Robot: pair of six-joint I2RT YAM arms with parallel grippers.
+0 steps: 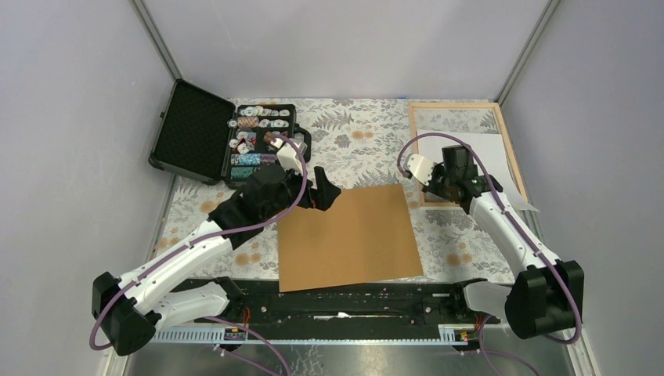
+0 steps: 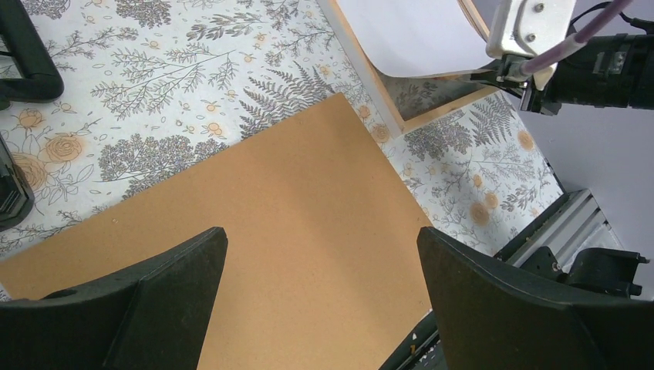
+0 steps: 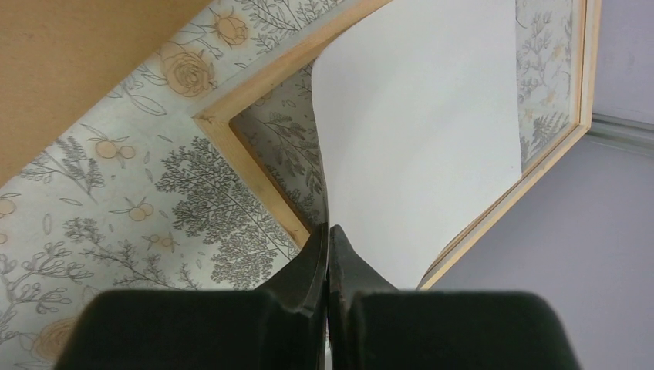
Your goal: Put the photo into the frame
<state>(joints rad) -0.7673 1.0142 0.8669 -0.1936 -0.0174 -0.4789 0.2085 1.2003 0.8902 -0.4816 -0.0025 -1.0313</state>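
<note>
The photo [image 1: 485,153] lies white back up over the light-wood frame [image 1: 415,153] at the far right of the table, and its near edge curls upward. My right gripper [image 1: 445,186] is shut on that near edge. In the right wrist view the fingers [image 3: 328,229] pinch the sheet [image 3: 416,131] just inside the frame's near corner [image 3: 247,158]. My left gripper [image 1: 327,190] is open and empty above the brown backing board [image 1: 348,235]. The left wrist view shows its jaws wide apart [image 2: 321,235] over the board [image 2: 293,200], with the photo [image 2: 409,35] and frame rail [image 2: 378,92] beyond.
An open black case of poker chips [image 1: 258,141] stands at the far left, its lid [image 1: 184,125] tipped back. A floral cloth [image 1: 352,133] covers the table. Grey walls close in on the left, back and right. A black rail [image 1: 352,301] runs along the near edge.
</note>
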